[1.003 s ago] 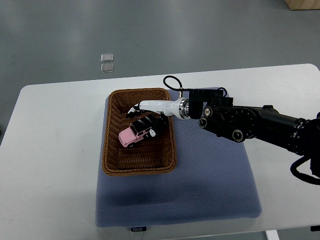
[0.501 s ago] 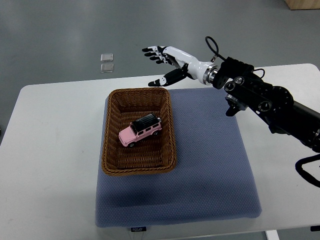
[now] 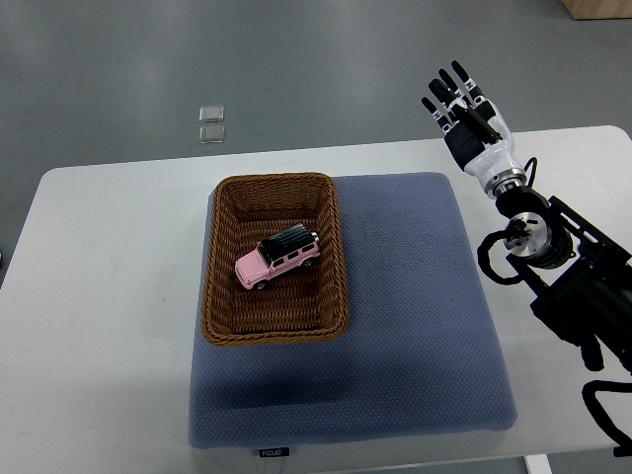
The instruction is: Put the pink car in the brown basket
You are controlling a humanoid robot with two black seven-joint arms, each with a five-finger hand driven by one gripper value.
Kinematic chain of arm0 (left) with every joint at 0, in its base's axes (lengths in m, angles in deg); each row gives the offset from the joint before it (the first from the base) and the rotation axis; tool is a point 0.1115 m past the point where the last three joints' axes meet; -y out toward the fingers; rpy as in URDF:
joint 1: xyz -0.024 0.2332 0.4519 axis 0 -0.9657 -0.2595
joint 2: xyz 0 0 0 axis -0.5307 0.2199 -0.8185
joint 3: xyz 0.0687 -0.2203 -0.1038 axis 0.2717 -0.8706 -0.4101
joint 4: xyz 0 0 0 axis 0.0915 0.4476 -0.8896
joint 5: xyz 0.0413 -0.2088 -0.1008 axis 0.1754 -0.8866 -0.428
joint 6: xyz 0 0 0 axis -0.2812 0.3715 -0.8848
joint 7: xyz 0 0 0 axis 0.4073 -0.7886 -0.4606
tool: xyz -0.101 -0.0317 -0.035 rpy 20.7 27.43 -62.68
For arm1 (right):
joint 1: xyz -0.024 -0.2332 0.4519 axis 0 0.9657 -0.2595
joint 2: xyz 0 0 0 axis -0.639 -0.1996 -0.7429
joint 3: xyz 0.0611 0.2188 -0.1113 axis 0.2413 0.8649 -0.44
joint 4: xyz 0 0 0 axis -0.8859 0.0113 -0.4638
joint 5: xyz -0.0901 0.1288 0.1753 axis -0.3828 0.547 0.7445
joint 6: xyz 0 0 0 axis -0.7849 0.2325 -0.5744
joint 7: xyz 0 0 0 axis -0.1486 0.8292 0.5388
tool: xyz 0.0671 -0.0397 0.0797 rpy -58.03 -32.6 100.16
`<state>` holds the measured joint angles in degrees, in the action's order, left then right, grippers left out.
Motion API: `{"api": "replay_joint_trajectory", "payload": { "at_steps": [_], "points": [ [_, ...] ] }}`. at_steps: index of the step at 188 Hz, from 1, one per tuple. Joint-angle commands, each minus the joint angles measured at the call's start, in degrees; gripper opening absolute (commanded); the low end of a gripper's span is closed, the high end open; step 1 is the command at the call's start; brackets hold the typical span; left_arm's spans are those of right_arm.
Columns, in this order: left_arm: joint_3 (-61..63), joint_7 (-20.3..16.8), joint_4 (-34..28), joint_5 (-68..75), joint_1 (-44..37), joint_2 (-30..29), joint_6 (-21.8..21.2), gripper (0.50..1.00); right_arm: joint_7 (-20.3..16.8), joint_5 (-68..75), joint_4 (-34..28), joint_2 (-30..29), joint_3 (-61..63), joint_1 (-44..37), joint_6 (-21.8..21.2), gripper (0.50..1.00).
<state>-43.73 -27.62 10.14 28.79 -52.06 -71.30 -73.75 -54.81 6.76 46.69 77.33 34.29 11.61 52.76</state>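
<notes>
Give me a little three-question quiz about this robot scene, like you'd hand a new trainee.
1. True or false: the pink car lies inside the brown basket.
2. The basket stands on: A) bare table B) blue mat C) floor.
3. Fill in: the right hand holds ____.

Key: 1 true; 2 B; 3 nothing, its fingers are spread, off to the basket's right.

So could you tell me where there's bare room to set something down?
The blue mat is bare right of the basket and in front of it. The white table left of the mat is bare too. The basket holds the pink car.
</notes>
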Motion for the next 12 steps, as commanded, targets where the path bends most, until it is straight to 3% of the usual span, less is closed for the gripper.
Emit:
{"api": "replay_joint_trajectory", "payload": {
  "at_steps": [1,12],
  "points": [
    [0.0,0.0,0.0,0.0,0.0,0.0,0.0,1.0,1.0,0.6,0.4,-0.1,0.0,0.7,-0.3,0.913],
    [0.0,0.0,0.0,0.0,0.0,0.0,0.0,1.0,1.0,0.6,0.5,-0.5,0.0,1.0,-0.3,0.913]
  ]
}}
